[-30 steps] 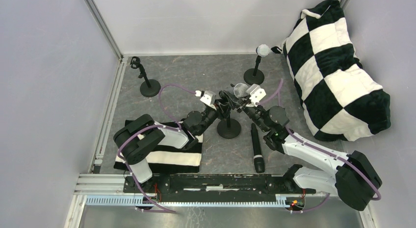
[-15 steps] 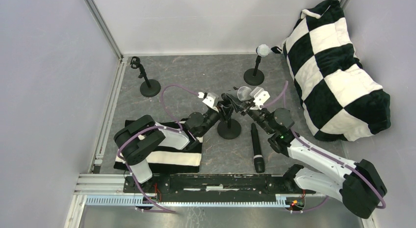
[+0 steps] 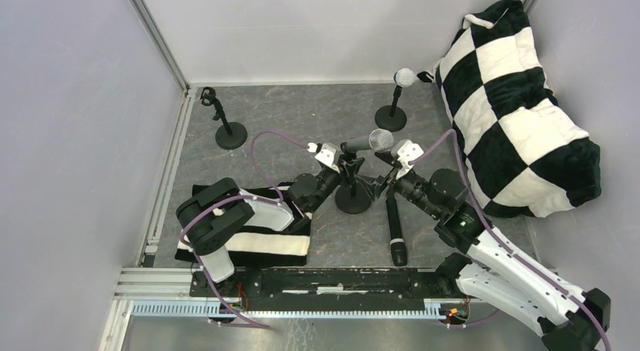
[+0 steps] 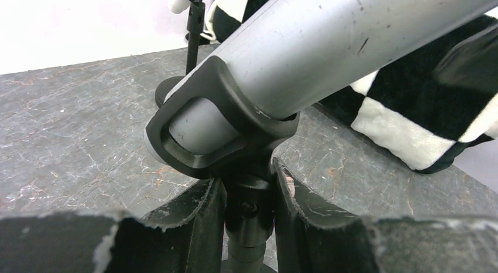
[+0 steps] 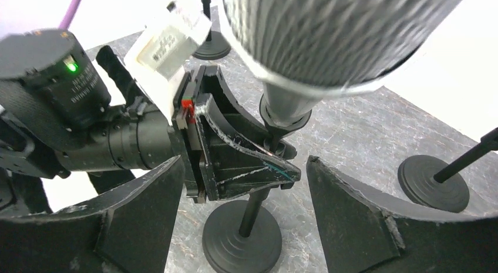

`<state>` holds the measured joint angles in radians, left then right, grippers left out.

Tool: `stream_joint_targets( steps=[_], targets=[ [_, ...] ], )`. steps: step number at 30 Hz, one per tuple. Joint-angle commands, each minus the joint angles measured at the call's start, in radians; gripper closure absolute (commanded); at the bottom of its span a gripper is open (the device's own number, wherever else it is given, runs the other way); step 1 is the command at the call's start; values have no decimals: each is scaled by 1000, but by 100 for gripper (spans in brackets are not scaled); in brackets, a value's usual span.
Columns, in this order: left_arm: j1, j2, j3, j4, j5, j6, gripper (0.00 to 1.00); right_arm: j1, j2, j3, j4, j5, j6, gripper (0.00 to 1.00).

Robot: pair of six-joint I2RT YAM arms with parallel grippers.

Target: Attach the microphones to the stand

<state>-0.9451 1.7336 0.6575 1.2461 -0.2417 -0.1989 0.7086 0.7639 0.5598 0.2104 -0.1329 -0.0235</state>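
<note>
Left gripper clamped the stand; right gripper gaped. The stiff, slick black microphone likely needed a mid-barrel hold.

worktop dark grey, marbled | upper-left stand, centre stand, upper-right stand on round bases | black microphone flat, just right of centre base | striped cloth lower left | checkered bag right side

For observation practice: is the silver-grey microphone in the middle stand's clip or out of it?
In. The silver-grey microphone sits in the clip, butt end at its rear ring; the right pincer is open, off it.
</note>
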Motion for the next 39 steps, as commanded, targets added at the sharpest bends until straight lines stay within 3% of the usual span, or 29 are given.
stream_joint_targets(
  steps=[1, 10, 14, 20, 24, 27, 31, 35, 39],
  targets=[
    [6, -1, 6, -108, -102, 141, 98, -1, -44, 163, -224, 78, 58, 16],
    [1, -23, 1, -120, -105, 237, 98, -3, 99, 586, -717, 122, 164, 16],
    [-8, -37, 8, -135, -122, 305, 98, -2, 146, 677, -771, 86, 200, 14],
    [-9, -22, 2, -122, -144, 325, 97, -3, 184, 684, -790, 116, 203, 14],
    [-9, 0, 1, -106, -143, 305, 83, -2, 203, 684, -784, 111, 213, 16],
    [-9, 15, 3, -87, -146, 295, 60, -2, 228, 704, -786, 119, 214, 18],
    [-9, 32, 10, -77, -144, 284, 43, -3, 269, 749, -818, 125, 208, 21],
    [-9, 48, 19, -71, -139, 275, 37, -2, 306, 794, -858, 127, 201, 24],
    [-9, 61, 26, -58, -134, 262, 40, -2, 326, 820, -895, 158, 191, 27]
  ],
)
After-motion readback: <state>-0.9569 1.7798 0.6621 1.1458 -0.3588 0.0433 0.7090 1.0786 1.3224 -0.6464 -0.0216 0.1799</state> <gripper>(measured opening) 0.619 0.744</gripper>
